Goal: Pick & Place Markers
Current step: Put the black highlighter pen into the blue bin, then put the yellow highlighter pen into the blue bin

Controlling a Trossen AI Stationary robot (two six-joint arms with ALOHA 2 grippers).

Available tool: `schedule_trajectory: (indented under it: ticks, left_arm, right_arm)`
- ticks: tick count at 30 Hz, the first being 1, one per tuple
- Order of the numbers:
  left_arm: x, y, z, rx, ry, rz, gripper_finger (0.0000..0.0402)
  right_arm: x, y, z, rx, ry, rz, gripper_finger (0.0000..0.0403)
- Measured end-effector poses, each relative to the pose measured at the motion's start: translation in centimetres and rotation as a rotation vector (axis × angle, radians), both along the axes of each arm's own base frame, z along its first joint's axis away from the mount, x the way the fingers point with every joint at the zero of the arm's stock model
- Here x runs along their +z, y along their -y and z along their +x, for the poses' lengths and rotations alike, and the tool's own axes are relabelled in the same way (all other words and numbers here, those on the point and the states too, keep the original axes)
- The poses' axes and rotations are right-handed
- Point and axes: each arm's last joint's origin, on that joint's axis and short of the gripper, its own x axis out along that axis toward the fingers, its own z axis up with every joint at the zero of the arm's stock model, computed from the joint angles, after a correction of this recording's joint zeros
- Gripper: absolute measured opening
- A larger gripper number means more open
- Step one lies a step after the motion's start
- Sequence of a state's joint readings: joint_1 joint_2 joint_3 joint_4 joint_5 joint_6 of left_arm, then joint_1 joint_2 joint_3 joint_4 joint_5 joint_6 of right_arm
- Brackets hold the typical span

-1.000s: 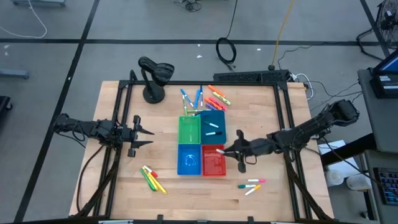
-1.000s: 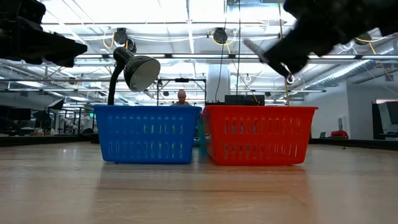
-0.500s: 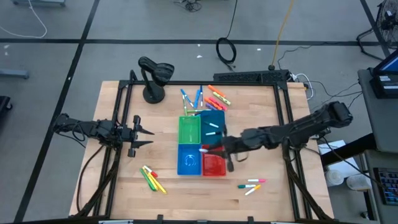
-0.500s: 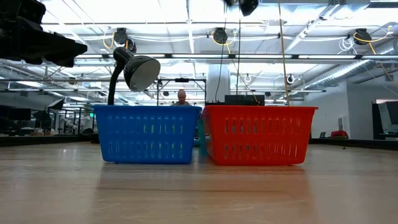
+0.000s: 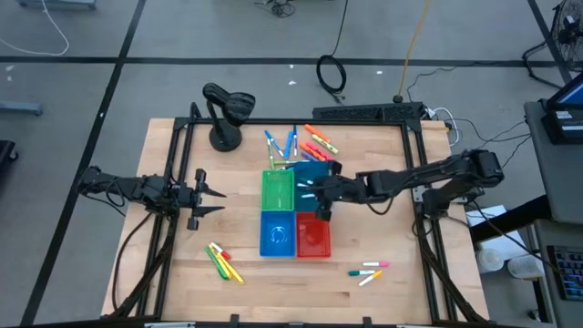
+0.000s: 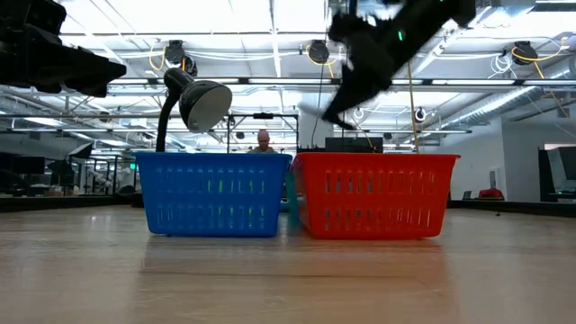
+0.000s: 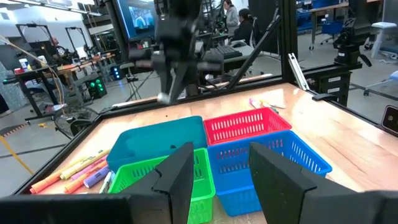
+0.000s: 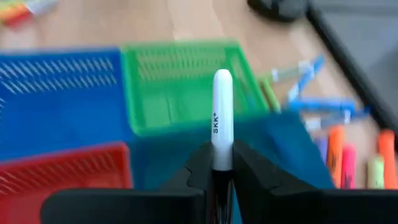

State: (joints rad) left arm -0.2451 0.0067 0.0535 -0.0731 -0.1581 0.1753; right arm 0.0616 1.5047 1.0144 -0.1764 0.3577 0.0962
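My right gripper [image 5: 321, 191] hangs over the teal bin [image 5: 315, 169], shut on a white marker [image 8: 222, 106] that sticks out forward past its fingers. In the low view it is high above the red bin [image 6: 373, 193]. Green [image 5: 278, 189], blue [image 5: 277, 233] and red [image 5: 313, 239] bins stand next to the teal one. Loose markers lie in a far group [image 5: 301, 143], a near-left group [image 5: 223, 261] and a near-right group [image 5: 367, 271]. My left gripper [image 5: 217, 196] waits open and level at the table's left. My right gripper pinches the white marker by its rear part [image 8: 222, 163] between the two fingers [image 8: 198, 167], which lie along it. Its rounded free end points ahead, toward the green bin, slanting down. The marker is lifted clear of the bins and the table.
A black desk lamp [image 5: 226, 109] stands at the far left of the table. Black frame rails [image 5: 414, 173] run along the table's left and right sides. Bare wood lies near the front edge between the two near groups of markers.
My right gripper has carried the white marker from the red bin's right side over that bin toward the table's far edge, and now hangs over the teal bin. It has stayed at about the same height and tipped up nearer to level.
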Motion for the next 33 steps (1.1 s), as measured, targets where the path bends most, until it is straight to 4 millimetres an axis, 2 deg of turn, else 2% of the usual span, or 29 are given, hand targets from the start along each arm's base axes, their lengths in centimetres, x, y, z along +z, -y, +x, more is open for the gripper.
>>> schedule_trajectory:
  ticks: [4,8,14,28,33]
  left_arm:
    - [0.0,0.0,0.0,0.000,0.000,0.000,0.0159]
    - [0.0,0.0,0.0,-0.001,0.000,0.000,0.0159]
    - [0.0,0.0,0.0,-0.001,0.001,0.000,0.0159]
    - [0.0,0.0,0.0,-0.001,0.001,0.000,0.0159]
    - [0.0,0.0,0.0,0.000,0.001,0.000,0.0159]
  right_arm:
    - [-2.0,1.0,-1.1,-0.034,0.012,0.034,0.0039]
    - [-3.6,1.2,-1.6,0.000,0.040,0.071,0.0039]
    - [-4.2,1.2,-1.8,0.001,0.103,0.070,0.0054]
    - [-3.9,1.1,-1.6,0.004,0.146,0.071,0.0103]
    - [-1.6,-0.8,-2.3,0.227,0.212,0.109,0.0119]
